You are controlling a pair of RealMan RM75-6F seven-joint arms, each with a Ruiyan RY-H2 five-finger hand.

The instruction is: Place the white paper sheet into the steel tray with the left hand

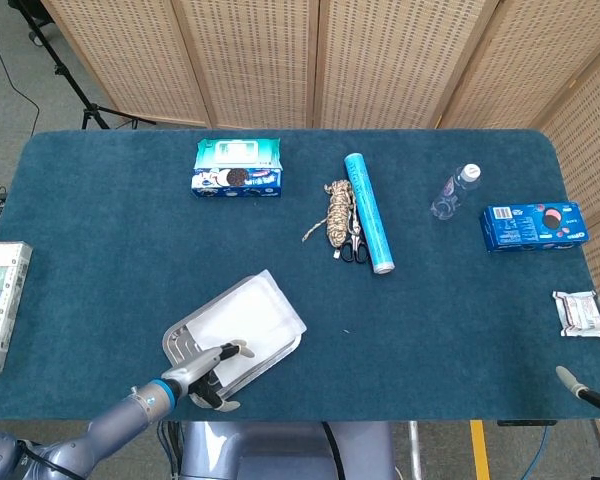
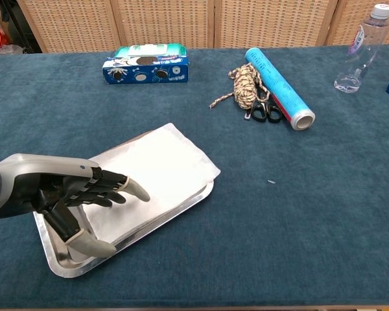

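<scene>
No lettering could be read with certainty. The blue cookie box (image 1: 533, 225) near the table's right edge carried a white logo, too small to make out; other packages were likewise illegible.

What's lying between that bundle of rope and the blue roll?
A pair of black-handled scissors lies between the rope bundle and the blue roll, clearest in the chest view.
</scene>
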